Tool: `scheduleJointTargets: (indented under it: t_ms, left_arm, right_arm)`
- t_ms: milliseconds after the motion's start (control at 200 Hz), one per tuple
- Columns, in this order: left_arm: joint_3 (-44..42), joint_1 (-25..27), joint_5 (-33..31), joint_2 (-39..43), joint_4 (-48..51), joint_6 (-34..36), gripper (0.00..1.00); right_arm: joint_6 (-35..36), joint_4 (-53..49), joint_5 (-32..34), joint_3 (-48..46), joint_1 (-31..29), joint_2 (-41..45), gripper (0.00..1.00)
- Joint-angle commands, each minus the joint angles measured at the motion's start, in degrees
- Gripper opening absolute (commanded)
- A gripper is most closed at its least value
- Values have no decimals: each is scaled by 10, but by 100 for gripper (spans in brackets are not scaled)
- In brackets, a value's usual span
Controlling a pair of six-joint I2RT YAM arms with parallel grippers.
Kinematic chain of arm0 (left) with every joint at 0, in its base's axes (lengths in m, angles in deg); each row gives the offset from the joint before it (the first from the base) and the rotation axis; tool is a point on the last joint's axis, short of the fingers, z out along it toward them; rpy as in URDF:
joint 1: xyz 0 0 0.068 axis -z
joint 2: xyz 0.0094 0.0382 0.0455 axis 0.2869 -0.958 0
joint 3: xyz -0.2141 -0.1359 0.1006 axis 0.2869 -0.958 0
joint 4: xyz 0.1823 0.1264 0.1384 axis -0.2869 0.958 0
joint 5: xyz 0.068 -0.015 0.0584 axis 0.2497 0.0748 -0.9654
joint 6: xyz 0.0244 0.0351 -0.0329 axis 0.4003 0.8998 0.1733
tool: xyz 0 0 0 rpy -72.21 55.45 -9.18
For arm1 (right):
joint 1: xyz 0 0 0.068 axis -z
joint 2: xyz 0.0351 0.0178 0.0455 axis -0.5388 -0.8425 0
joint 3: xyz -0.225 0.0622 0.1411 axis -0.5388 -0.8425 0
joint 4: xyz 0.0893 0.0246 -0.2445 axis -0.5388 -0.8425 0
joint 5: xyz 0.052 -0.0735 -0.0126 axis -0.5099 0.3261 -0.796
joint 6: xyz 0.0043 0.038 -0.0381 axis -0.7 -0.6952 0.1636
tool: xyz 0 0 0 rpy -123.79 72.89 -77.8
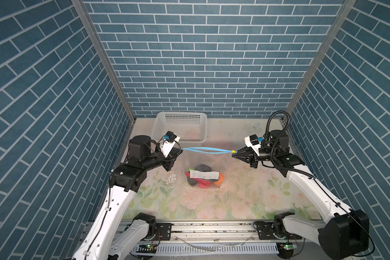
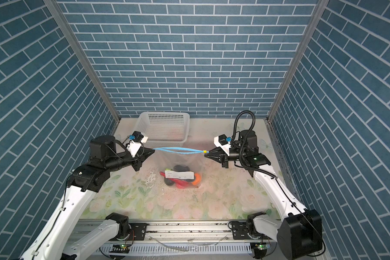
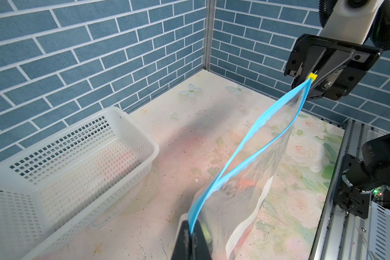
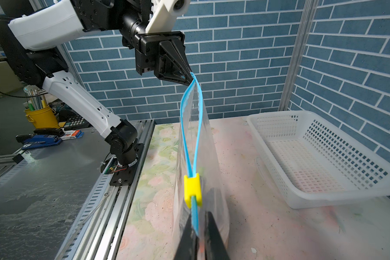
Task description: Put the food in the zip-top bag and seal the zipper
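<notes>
Blue brick-patterned walls (image 1: 189, 56) enclose a floral-printed tabletop (image 1: 245, 198). Above it, the left gripper (image 1: 180, 150) is clamped on one end of the light blue zipper strip (image 1: 206, 150) of a large clear plastic zip-top bag (image 1: 196, 161). The right gripper (image 1: 232, 154) pinches the opposite end, with the small yellow slider tab (image 1: 233, 151) just ahead of its tips. Between the two grippers the strip's two sides gape apart, unsealed. The bag hangs below both grippers, with black, red and orange toy foods (image 1: 202, 167) heaped at its bottom behind a white label patch (image 1: 204, 175). A white perforated plastic basket (image 1: 180, 113) sits just beyond the left gripper.
</notes>
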Motion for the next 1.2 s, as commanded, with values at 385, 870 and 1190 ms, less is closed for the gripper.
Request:
scheduleJointTargets:
  t_ms: [385,870,1190]
  left_arm:
    - [-4,-4,4,6,-5,2,0]
    - [-7,-3,3,7,-5,4,0]
    - [-9,-3,1,6,-6,5,0]
  right_arm:
    - [-5,10,-33,-4,2,8,11]
    - [-12,12,-39,3,2,9,14]
    - [-26,23,-42,4,3,10,18]
